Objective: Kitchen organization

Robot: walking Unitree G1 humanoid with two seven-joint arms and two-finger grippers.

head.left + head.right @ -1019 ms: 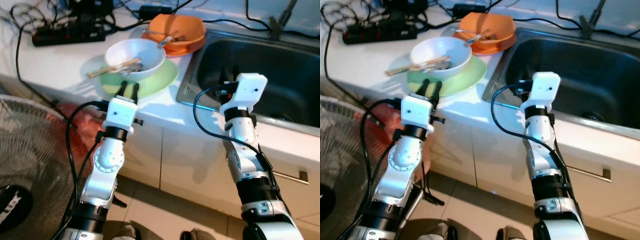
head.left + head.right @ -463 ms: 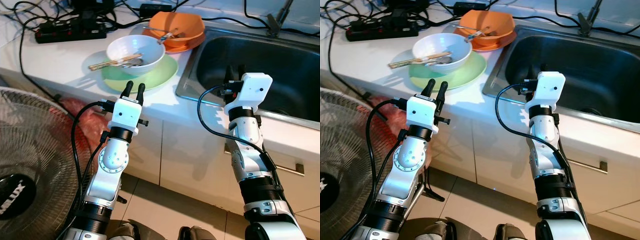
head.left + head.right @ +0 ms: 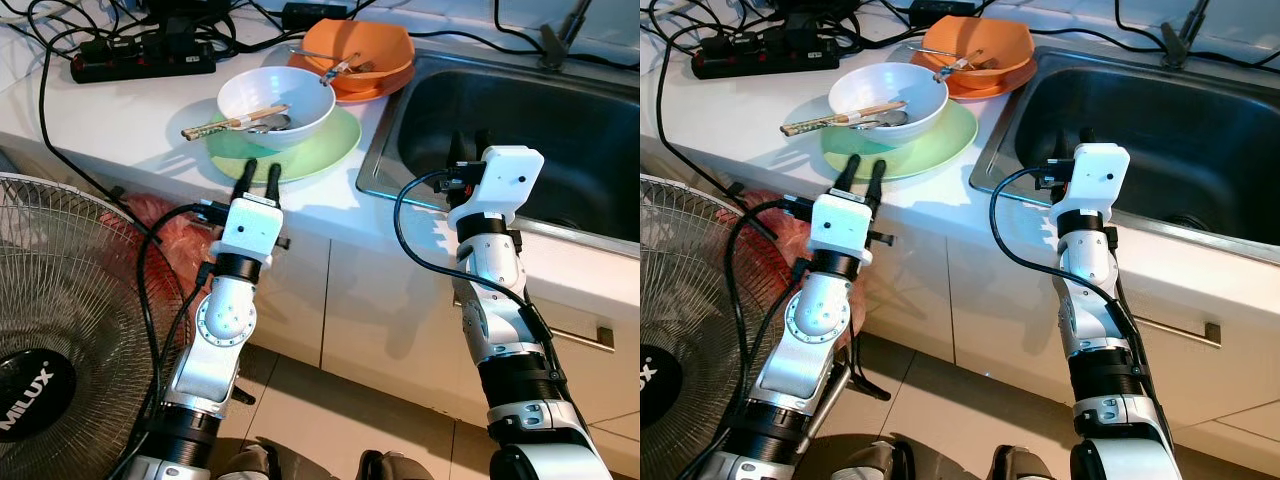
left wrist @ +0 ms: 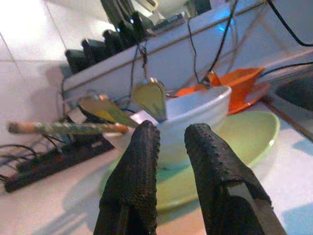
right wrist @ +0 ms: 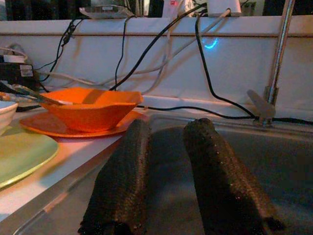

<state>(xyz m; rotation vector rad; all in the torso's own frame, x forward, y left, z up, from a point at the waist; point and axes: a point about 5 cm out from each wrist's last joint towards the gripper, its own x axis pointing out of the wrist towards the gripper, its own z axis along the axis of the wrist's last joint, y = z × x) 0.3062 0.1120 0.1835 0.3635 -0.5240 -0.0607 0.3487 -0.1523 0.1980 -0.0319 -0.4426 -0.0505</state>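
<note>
White bowl point(image 3: 275, 107) at 12 o'clock of the left gripper point(image 3: 259, 176); approach step; slightly parted fingers need widening; right gripper point(image 3: 463, 150) likewise empty.

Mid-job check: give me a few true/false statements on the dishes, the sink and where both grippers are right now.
1. The white bowl sits on the green plate. True.
2. Chopsticks rest across the white bowl. True.
3. The orange bowl lies in the sink. False: it sits on an orange plate on the counter, beside the sink.
4. The left gripper grips the green plate. False: it is open, empty, just short of the rim.
5. The right gripper points over the sink. True.
</note>
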